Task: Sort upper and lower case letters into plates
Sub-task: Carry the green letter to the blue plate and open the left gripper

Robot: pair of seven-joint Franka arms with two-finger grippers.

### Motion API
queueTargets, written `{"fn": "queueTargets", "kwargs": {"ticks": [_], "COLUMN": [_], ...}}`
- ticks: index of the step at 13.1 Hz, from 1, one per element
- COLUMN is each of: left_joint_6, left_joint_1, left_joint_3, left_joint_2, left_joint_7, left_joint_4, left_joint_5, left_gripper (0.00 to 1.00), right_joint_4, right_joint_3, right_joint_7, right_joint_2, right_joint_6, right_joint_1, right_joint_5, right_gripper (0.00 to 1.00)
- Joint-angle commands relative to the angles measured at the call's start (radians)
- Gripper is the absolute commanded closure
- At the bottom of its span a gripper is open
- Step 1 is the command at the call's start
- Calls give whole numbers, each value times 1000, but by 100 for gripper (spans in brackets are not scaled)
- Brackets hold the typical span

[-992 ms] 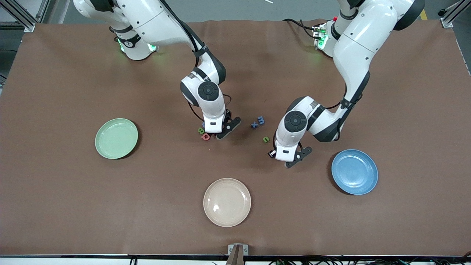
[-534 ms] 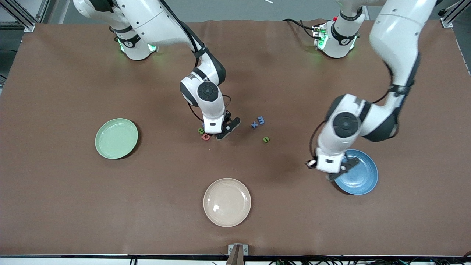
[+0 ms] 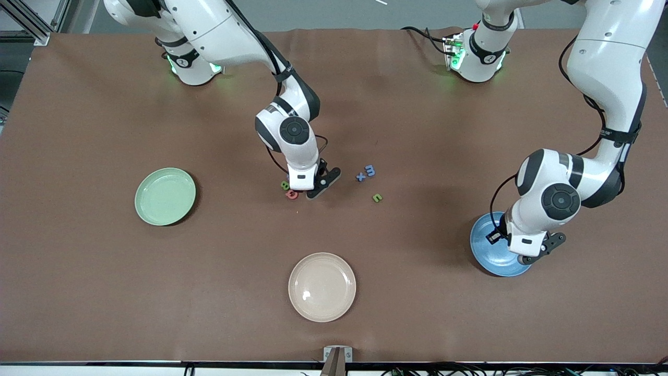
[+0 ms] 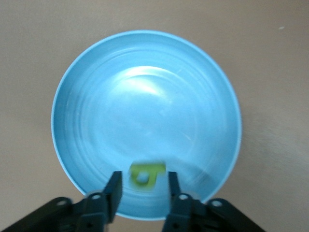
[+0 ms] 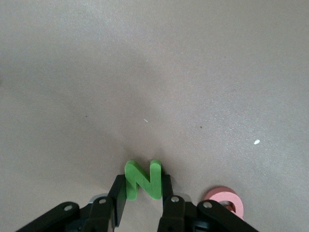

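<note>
The pale mint green round plate [image 3: 165,196] lies bare toward the right arm's end of the table. The right gripper [image 5: 143,193] is down on the brown tabletop [image 3: 78,292] at the middle, its fingers pressed against both flanks of a green foam letter N [image 5: 143,180] that lies flat between them. A pink-red ring-shaped letter [image 5: 224,200] lies just beside that grip, and a small yellow-green letter [image 3: 285,185] is close by. If the pinch is shallow the N could twist or slip out on lifting, and a skewed lift could nudge the ring letter.

Toward the left arm's end lie two blue foam letters [image 3: 365,174] and a small lime letter [image 3: 377,198]. A cream-beige plate [image 3: 322,286] sits nearest the front camera, unused.

The left gripper [image 4: 143,186] hangs over the bright blue round plate [image 4: 145,96], fingers parted, with a blurred yellow-green piece [image 4: 145,175] between them, apparently loose. It sits close to the plate's rim — a light piece dropped there could bounce or slide out onto the table. Its case cannot be read.
</note>
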Motion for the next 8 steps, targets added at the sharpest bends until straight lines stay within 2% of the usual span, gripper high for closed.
{"fn": "queueTargets", "kwargs": {"ticks": [1, 3, 4, 7, 8], "left_joint_6": [-8, -62, -62, -7, 21], "left_joint_1": [-21, -56, -94, -229, -264], "left_joint_3": [-26, -92, -115, -118, -118], "left_joint_2": [-27, -32, -30, 4, 22], "left_joint_7": [-73, -187, -266, -483, -558], "left_joint_4": [-3, 1, 3, 4, 4], "left_joint_5": [2, 2, 3, 2, 3], "left_gripper": [0, 0, 0, 0, 1], "right_joint_4": [13, 13, 13, 15, 15], "right_joint_3": [4, 4, 4, 3, -1], "right_joint_7": [-6, -6, -6, -8, -6], "right_joint_2": [23, 22, 17, -9, -65], "right_joint_6": [16, 17, 15, -15, -78], "right_joint_1": [-8, -7, -7, -20, -25], "right_joint_5": [-13, -13, -13, -13, -13], "right_gripper": [69, 88, 93, 94, 94]}}
